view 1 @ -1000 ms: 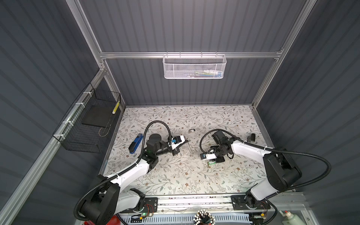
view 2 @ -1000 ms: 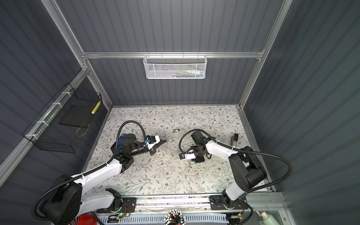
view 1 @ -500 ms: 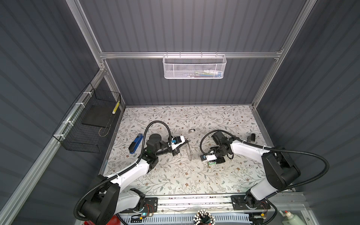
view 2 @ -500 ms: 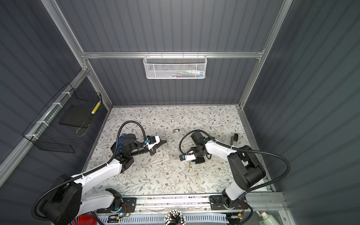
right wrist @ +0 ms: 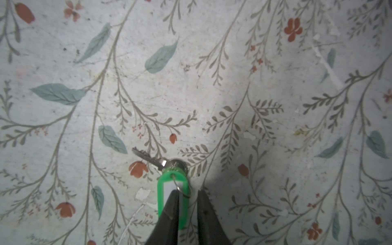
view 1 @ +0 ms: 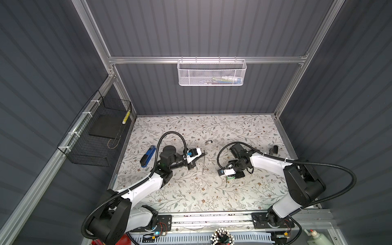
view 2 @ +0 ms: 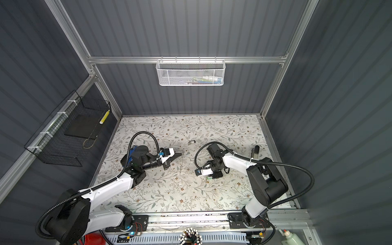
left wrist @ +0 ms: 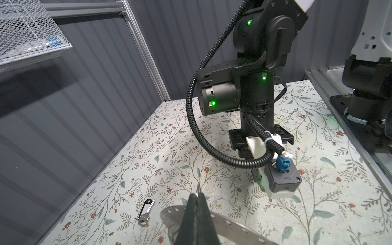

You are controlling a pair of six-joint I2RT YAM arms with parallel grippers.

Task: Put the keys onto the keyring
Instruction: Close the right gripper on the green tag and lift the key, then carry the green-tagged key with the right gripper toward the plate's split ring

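Fig.: floral-print table mat (view 1: 191, 191), matt & scuffed, w/ aluminium rails at its edges and ribbed grey walls on three sides. L gripper (left wrist: 196, 194) is clenched on the keyring (left wrist: 233, 224), a thin flat grey metal band w/ small holes along its rim. In both top views the keyring (view 1: 203, 164) is seen edge-on as a fine line hanging from the fingertips over mid-mat. R gripper (right wrist: 188, 193) points down at the green-tag key (right wrist: 162, 191): a rounded green plastic frame w/ white centre, and a thin wire loop joining it to a small silver key whose blade lies flat on the mat. The jaws stand slightly apart w/ a narrow gap; one finger (right wrist: 171, 212) overlaps the tag and the wire loop reaches into the gap, nothing seen clamped. The black-tag key (view 1: 209, 142) lies flat toward the rear centre, apart from both grippers. A blue stapler (view 1: 147, 157) lies near the mat's left edge, beside the L arm. Broad bare mat lies open toward the front rail, between the arms. Keyring & green-tag key are well apart.
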